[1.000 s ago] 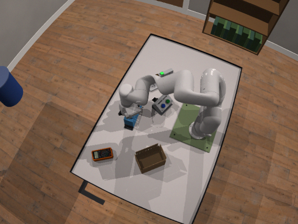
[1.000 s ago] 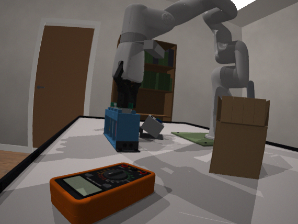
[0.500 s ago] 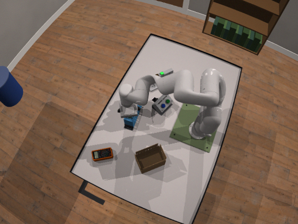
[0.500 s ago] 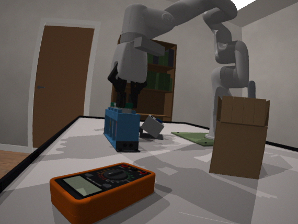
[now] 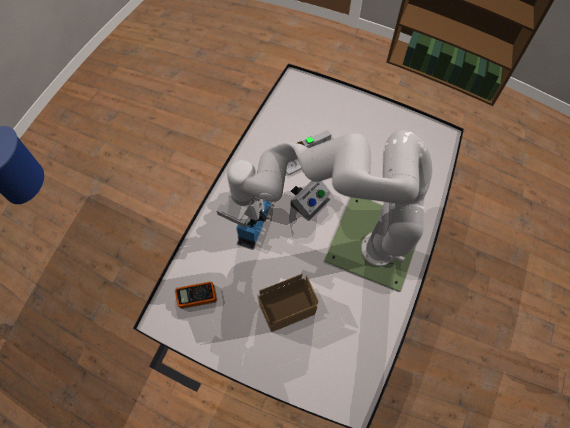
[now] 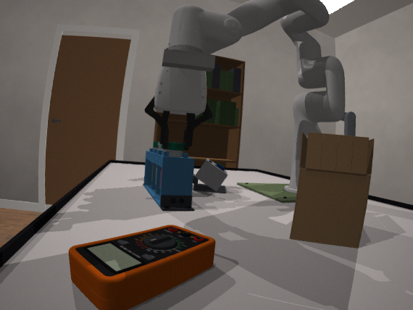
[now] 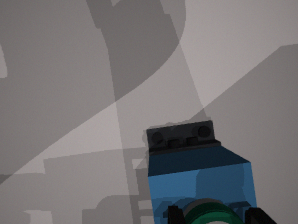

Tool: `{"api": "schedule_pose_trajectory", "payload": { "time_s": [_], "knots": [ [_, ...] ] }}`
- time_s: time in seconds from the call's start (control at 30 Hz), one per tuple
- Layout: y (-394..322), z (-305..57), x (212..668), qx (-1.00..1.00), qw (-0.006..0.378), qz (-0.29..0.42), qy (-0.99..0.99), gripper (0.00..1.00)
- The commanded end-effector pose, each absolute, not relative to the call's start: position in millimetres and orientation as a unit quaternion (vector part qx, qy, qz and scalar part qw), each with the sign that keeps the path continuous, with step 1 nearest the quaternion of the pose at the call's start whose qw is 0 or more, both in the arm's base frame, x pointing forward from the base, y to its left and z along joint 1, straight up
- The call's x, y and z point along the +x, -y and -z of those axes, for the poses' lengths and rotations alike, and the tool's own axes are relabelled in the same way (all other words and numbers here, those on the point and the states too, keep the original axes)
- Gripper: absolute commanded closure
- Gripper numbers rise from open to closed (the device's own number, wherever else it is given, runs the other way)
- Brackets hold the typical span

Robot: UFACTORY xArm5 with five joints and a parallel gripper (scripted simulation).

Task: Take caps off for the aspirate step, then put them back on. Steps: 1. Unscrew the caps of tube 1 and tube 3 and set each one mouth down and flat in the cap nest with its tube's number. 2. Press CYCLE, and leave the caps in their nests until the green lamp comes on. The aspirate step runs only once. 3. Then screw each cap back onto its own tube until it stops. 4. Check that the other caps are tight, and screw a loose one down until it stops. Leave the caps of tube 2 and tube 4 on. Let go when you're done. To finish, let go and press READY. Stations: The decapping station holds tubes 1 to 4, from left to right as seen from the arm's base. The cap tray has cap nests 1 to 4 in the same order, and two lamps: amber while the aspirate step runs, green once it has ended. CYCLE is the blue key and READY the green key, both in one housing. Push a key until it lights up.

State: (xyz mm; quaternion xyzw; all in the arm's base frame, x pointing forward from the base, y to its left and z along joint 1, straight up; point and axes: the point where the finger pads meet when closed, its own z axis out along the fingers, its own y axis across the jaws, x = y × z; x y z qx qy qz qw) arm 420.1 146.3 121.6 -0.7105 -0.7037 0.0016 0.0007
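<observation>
Top view: the arm (image 5: pixel 345 165) is reaching from its green base plate (image 5: pixel 345 250) at four o'clock toward the blue decapping station (image 5: pixel 250 232) near the table's centre, and its wrist is covering most of the station's top, so the tubes and their numbers cannot be made out. The cap tray (image 5: pixel 316 138) at twelve o'clock is largely hidden under the forearm; only one end is showing, with a green lamp (image 5: pixel 309 140) glowing on it. The key housing (image 5: pixel 310 200) is lying between station and base plate, its blue key (image 5: pixel 312 202) and green key (image 5: pixel 321 193) both visible. A multimeter (image 5: pixel 195 294) at seven o'clock and an open cardboard box (image 5: pixel 288 302) at six o'clock are standing well apart from the work.

Exterior view: the gripper (image 6: pixel 176 145) is pointing straight down over the station (image 6: pixel 168 179), its two dark fingers (image 6: pixel 164 132) descending on either side of a green cap (image 6: pixel 177 145) at the station's top edge. The fingers are standing partly closed and clamping that cap. Which tube it belongs to cannot be told. The key housing (image 6: pixel 211 175) is sitting tilted just behind the station, at three o'clock of it.

Wrist view: the frame is cutting off the lower part of the scene. The green cap (image 7: pixel 212 214) is appearing only as an arc at six o'clock, flanked by the dark fingertips. The station's blue body (image 7: pixel 200 175) and black end block (image 7: pixel 181 134) are extending toward twelve o'clock over the shadowed table (image 7: pixel 75 75).
</observation>
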Motion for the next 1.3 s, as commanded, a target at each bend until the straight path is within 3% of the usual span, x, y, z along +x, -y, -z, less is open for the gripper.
{"api": "schedule_pose_trajectory", "payload": {
  "time_s": [0.0, 0.3, 0.57, 0.6, 1.0, 1.27],
  "knots": [
    [-146.7, -122.6, 421.3, -0.802, 0.001, 0.001, 0.598, 1.00],
    [-146.7, -122.4, 421.3, -0.890, 0.001, 0.001, 0.456, 1.00],
    [-146.7, -122.4, 421.3, -0.892, 0.001, 0.001, 0.451, 1.00],
    [-146.7, -122.4, 421.3, -0.892, 0.001, 0.001, 0.451, 0.54],
    [-146.7, -122.4, 421.3, -0.892, 0.001, 0.001, 0.451, 0.54],
    [-146.7, -122.9, 421.3, -0.769, 0.001, 0.001, 0.640, 0.54]
  ]
}}
